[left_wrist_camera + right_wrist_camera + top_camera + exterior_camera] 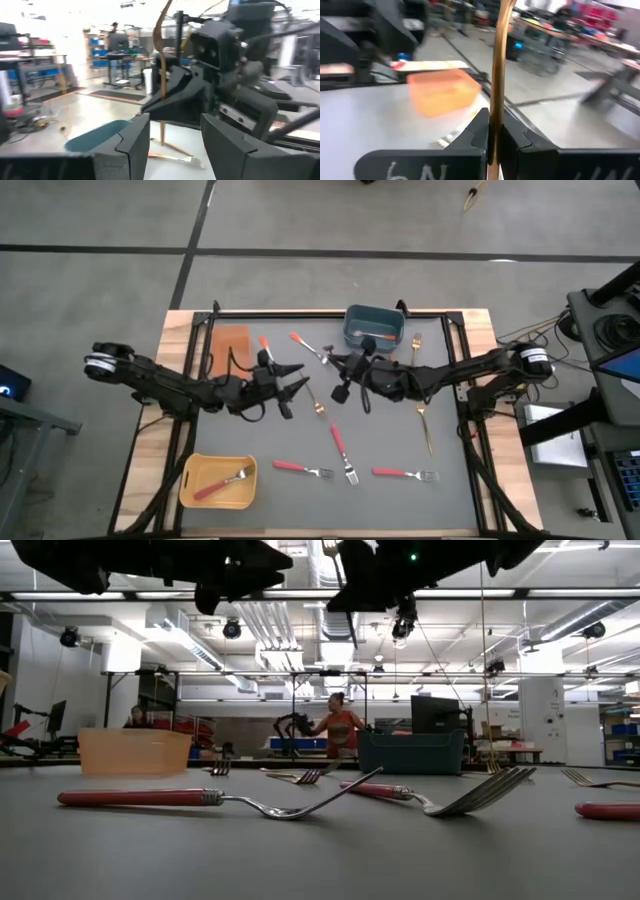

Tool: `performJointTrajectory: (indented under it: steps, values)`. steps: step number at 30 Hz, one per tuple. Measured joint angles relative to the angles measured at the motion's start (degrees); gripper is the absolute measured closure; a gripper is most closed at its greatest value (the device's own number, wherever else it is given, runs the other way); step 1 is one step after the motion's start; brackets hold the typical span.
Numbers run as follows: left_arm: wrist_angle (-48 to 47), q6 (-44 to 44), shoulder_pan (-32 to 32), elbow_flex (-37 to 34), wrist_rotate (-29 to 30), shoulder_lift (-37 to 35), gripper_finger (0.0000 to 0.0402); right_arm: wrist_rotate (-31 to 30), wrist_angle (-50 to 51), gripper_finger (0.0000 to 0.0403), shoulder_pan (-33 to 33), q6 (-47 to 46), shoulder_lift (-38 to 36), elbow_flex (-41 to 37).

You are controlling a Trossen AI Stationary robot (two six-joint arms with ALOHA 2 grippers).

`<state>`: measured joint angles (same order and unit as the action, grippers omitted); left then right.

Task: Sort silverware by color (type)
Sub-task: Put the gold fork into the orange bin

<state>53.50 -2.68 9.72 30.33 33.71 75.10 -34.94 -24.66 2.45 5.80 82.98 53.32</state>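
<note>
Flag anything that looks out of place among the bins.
The blue-grey bin holds an orange-handled fork, while the orange bin beside it appears to hold none. The yellow bin holds a red-handled fork. Nothing looks spilled or damaged.

Bins: three (one yellow bin (195, 470), one orange bin (230, 342), one blue-grey bin (347, 330)).
Red-handled forks (303, 470): four, toward 6 o'clock.
Orange-handled forks (265, 347): three counted, 12 o'clock.
Gold forks (425, 425): three flat, one upright (496, 75).
</note>
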Motion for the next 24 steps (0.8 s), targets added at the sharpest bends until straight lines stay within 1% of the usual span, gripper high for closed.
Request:
performJointTrajectory:
  steps: [3,6,15,19,22,24]
  values:
    - [0.5,0.1,-0.6,0.0,0.3,-0.1,0.0246,-4.6,0.3,0.0394,0.4,-2.3,1.4,0.0]
    - [0.5,0.2,-1.5,0.0,0.3,-0.1,0.0247,-7.3,0.3,0.0394,0.9,-4.4,3.2,0.0]
    - [2.3,2.6,-4.7,0.0,-0.3,1.6,0.0247,-10.1,-2.3,0.0393,1.1,-6.2,6.7,0.0]
    - [4.7,2.6,-5.7,0.0,-2.8,2.4,0.0247,-10.5,-5.9,0.0392,1.5,-4.0,8.3,0.1]
    - [5.1,3.1,-6.1,0.0,-3.5,3.2,0.0247,-10.8,-11.7,0.0392,2.3,-0.6,10.3,0.3]
    - [5.5,3.3,-6.2,0.0,-4.3,3.6,0.0247,-11.8,-13.7,0.0392,2.8,2.0,11.9,1.4]
